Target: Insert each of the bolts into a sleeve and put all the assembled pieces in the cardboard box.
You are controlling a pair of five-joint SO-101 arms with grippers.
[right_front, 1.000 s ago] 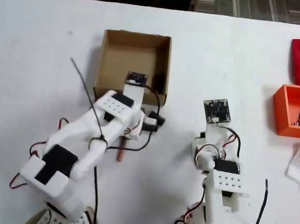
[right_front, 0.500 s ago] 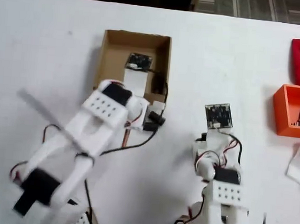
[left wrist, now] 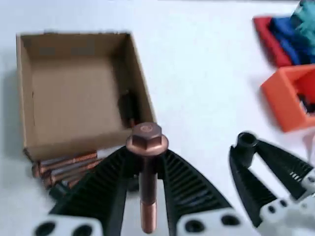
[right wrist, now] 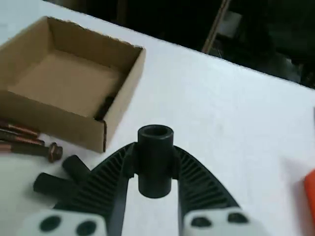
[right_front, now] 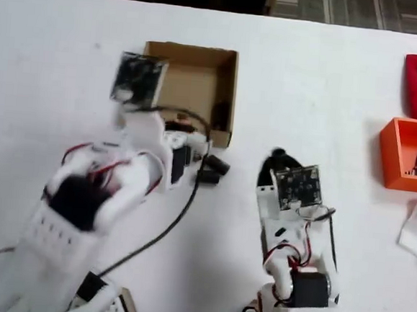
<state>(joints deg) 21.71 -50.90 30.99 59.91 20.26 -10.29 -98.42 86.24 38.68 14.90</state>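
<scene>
left fingers (left wrist: 101, 189) clamped on a copper bolt (left wrist: 146, 147), hex head poking up above them. right fingers (right wrist: 106, 184) pinch a black sleeve (right wrist: 155, 157) upright.

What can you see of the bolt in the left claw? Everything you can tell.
The bolt looks like copper-coloured metal: a hexagonal head over a round flange, then a plain shank. Any threading is too blurred to tell. It stands upright, head up, clamped along its shank between the black ribbed fingers of the left claw, with its head just past their tips. Nothing else touches it and no sleeve is on it. The cardboard box lies beyond it.
</scene>
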